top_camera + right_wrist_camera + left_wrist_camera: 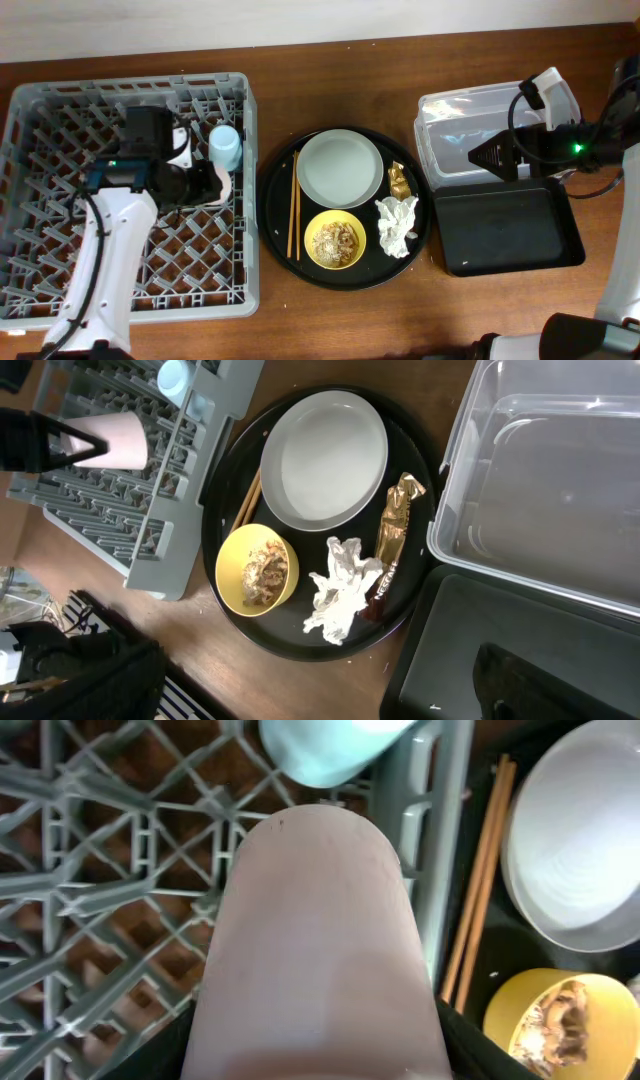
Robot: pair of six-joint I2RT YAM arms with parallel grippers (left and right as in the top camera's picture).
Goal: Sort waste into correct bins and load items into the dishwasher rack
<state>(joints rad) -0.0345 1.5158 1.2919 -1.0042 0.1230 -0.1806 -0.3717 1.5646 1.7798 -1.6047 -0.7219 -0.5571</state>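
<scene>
My left gripper [207,183] is shut on the small pink cup [315,950] and holds it over the right side of the grey dishwasher rack [60,130]. The blue cup [225,148] stands in the rack just beyond it. On the round black tray [280,245] lie the pale plate [340,167], two chopsticks [295,205], the yellow bowl [335,243] with beige scraps, the white napkin [397,225] and the gold wrapper [399,180]. My right gripper [495,155] is open and empty, above where the clear tub [480,110] meets the shallow black tray [505,230].
The rack fills the left of the table, the round tray the middle, and the two bins the right. Bare wood shows between them and along the front edge. The right wrist view shows a dark striped object [90,660] beyond the table's edge.
</scene>
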